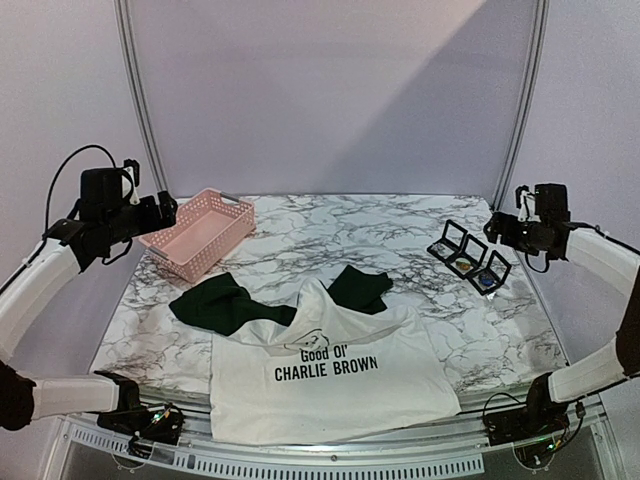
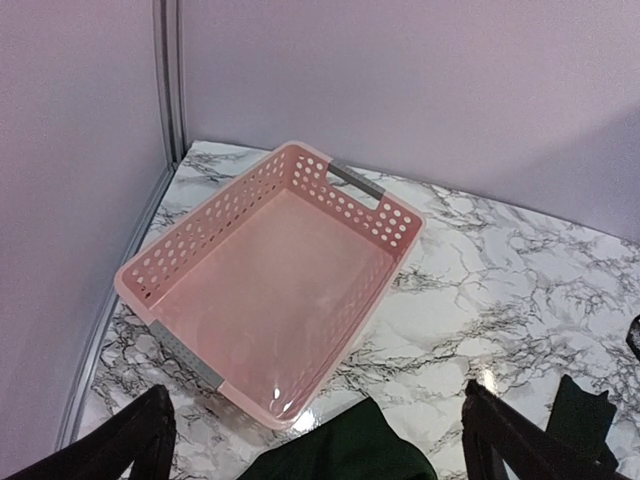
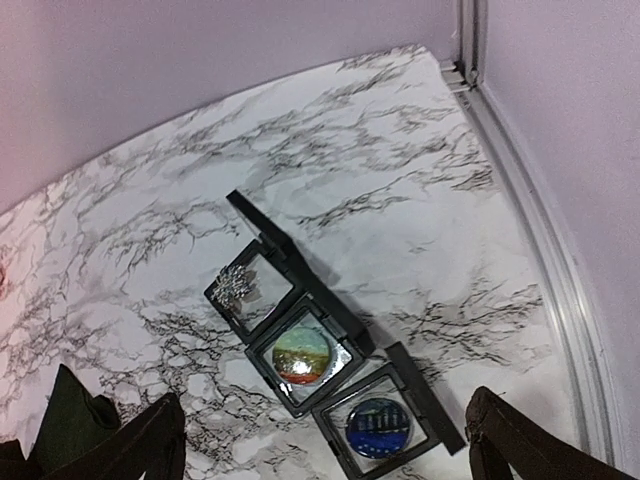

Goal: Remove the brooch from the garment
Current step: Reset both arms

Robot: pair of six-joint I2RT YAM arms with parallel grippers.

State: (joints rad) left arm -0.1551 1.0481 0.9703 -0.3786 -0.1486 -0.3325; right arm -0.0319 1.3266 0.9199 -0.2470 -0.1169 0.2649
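Garment [image 1: 330, 400] lies lengthwise, hem nearest, collar apparently pointing away.

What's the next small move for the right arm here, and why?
Probably back the right pincer away and pause: it hangs open and empty over the cases, a silver brooch already rests on the end case, and the T-shirt shows no brooch.
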